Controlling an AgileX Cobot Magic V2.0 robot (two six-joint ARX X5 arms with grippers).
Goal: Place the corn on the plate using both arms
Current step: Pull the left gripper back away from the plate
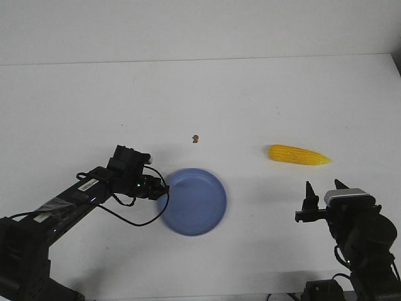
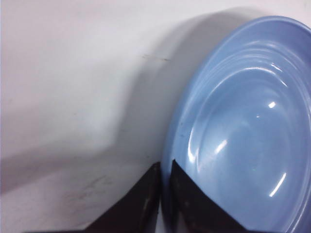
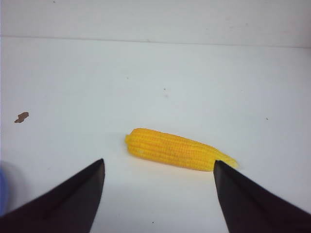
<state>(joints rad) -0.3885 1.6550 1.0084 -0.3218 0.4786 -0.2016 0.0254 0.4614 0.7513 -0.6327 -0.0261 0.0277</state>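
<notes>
White bench [image 1: 75,100], plain wall behind. Corn [image 1: 298,155] lies flat on bench, right of plate [image 1: 194,202], well apart from it. Left end effector [image 1: 160,188] pinched onto plate's left rim, fingers nearly together. Right end effector [image 1: 322,190] wide open, empty, near corn, not touching.

Risks: thin rim pinch may slip or tilt plate; round cob may roll out of pointed fingers.

Left wrist view alone shows rim between fingers [image 2: 146,204]. Right wrist view shows corn [image 3: 179,149] centred beyond open fingertips; brown speck [image 3: 21,117] off aside.
</notes>
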